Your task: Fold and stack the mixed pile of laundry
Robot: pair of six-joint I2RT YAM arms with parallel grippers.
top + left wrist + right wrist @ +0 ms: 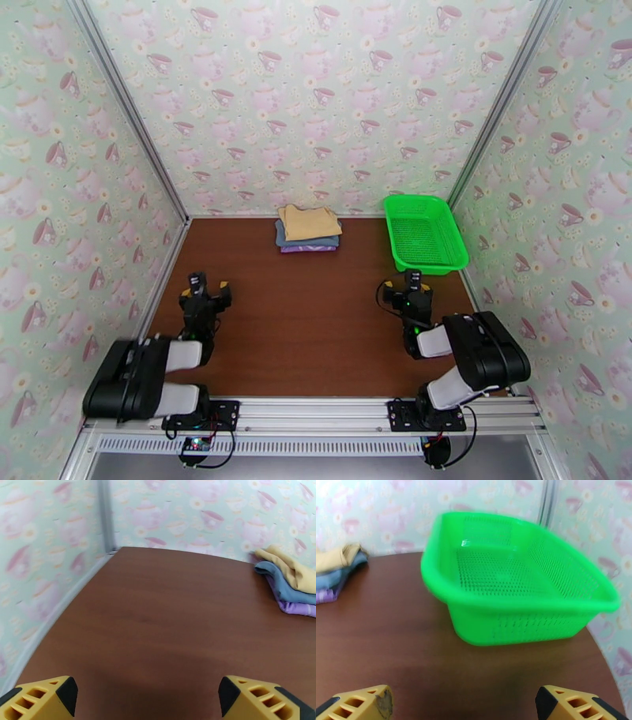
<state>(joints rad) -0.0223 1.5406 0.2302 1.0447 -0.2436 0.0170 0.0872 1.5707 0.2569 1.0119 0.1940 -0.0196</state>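
You have the mixed laundry pile (308, 230) as one folded stack at the far edge of the brown table (316, 331), against the middle of the back wall and well apart from both arms. Top layer: tan-yellow garment (308, 222), soft matte cloth, its folded edge rounded and a little rumpled. Middle layer: slate blue-grey garment (283, 234), smooth cloth, showing at the left and near edges under the tan one. Bottom layer: lilac purple garment (308, 249), a thin strip along the near edge; the left wrist view shows a faint pattern on it. To the right of the stack, apart from it, sits the bright green plastic basket (423, 233): rectangular with rounded corners, a rolled rim, and fine mesh perforations in its floor and walls, glossy, nothing inside. The table top is a dark wood-grain laminate with a low sheen. Your left gripper (207, 284) hangs over the near left of the table, yellow fingers spread wide apart, nothing between them. Your right gripper (412, 278) sits just near of the basket, fingers likewise wide apart and holding nothing.
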